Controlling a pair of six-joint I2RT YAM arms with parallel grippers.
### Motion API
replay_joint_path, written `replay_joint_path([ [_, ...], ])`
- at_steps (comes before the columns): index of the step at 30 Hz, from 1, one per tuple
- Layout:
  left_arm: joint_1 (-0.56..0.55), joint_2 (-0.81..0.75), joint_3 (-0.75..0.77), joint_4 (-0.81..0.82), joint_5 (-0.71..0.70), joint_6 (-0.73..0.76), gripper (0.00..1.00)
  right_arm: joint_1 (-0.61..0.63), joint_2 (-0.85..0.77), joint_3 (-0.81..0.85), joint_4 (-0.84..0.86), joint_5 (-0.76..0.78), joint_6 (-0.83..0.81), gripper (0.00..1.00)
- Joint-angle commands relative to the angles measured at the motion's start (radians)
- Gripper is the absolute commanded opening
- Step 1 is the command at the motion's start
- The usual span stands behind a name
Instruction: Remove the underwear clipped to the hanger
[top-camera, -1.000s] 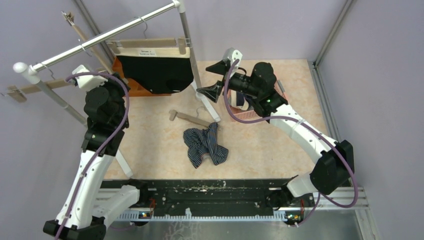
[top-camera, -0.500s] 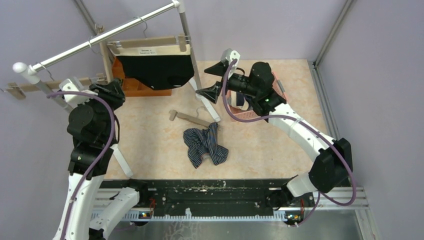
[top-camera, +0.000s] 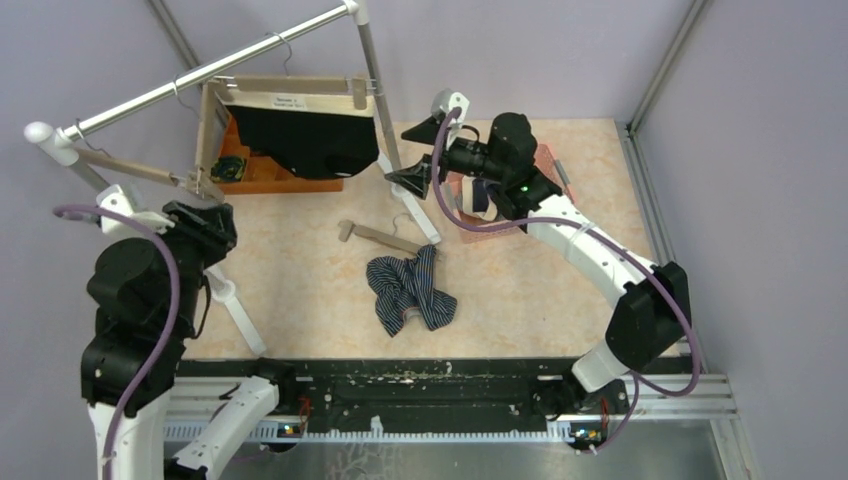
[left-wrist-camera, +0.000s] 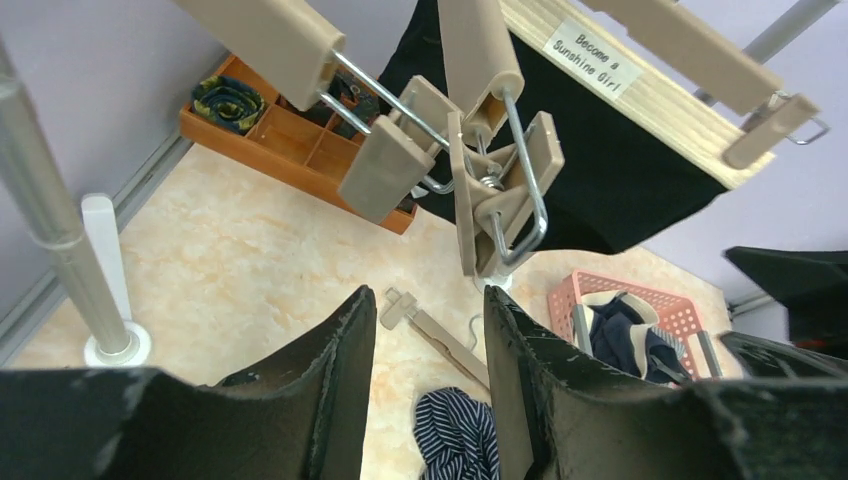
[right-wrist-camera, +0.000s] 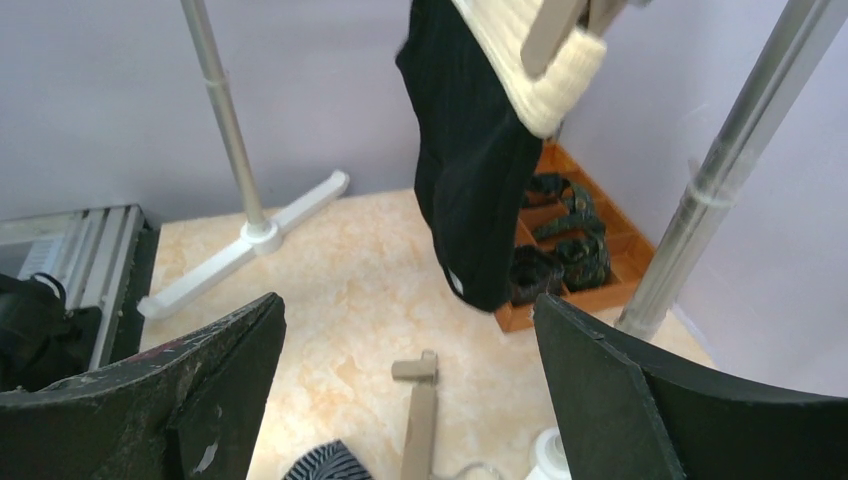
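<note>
Lilac walls (top-camera: 500, 50); black underwear (top-camera: 310, 145), beige band (right-wrist-camera: 525, 60), clipped

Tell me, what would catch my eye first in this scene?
A black pair of underwear hangs clipped to a wooden hanger on the metal rail at the back. The right gripper gapes open just beside it, and a striped pair lies crumpled on the floor in the middle.

You're looking down from above and behind the arms; each wrist camera is facing the nearby black briefs (top-camera: 310, 140), which all three views are sharing.
</note>
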Motion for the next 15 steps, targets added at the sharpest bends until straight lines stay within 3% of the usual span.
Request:
replay_joint_path([
  [1,0.008,-0.009,0.131,-0.196,0.045,-0.002,0.49,0.007,0.033,0.05,-0.118,0.056,-0.096,0.94],
  [4,0.008,0.007,0.17,-0.244,0.124,0.022,0.5,0.01,0.042,0.024,-0.207,0.102,-0.127,0.94],
  [8,0.008,0.059,0.186,-0.205,0.422,0.082,0.49,0.026,0.071,0.003,-0.369,0.113,-0.154,0.92],
  [15,0.008,0.113,0.218,0.076,0.764,0.178,0.49,0.123,0.109,-0.135,-0.453,0.21,-0.173,0.91],
])
